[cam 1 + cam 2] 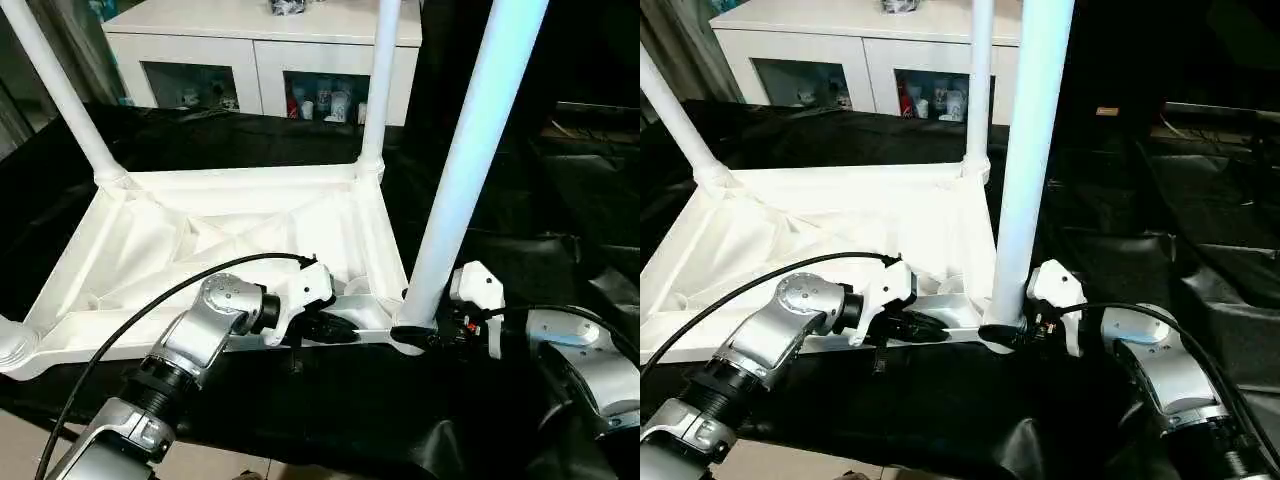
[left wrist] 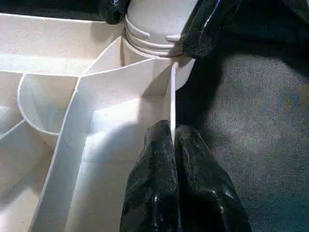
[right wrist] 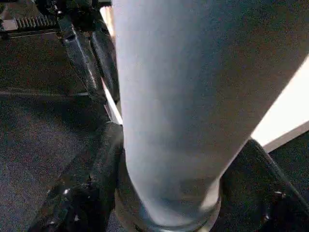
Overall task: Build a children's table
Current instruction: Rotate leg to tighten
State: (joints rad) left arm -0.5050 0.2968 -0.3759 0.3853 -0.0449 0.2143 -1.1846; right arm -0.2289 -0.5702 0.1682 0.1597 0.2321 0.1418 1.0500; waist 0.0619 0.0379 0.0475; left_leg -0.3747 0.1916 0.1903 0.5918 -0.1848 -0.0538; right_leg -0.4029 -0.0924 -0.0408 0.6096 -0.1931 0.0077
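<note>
Tabletop (image 1: pixel 200 235), underside up on black cloth (image 1: pixel 480 200); three legs upright in corner sockets. Left gripper (image 2: pixel 173 140) pinched on the near rim. Right gripper (image 1: pixel 425 337) clamped around near-right leg (image 1: pixel 470 150) at its socket base. Risk: leg looks slightly tilted; uneven push could jam it or lever the rim out of the pinch.
</note>
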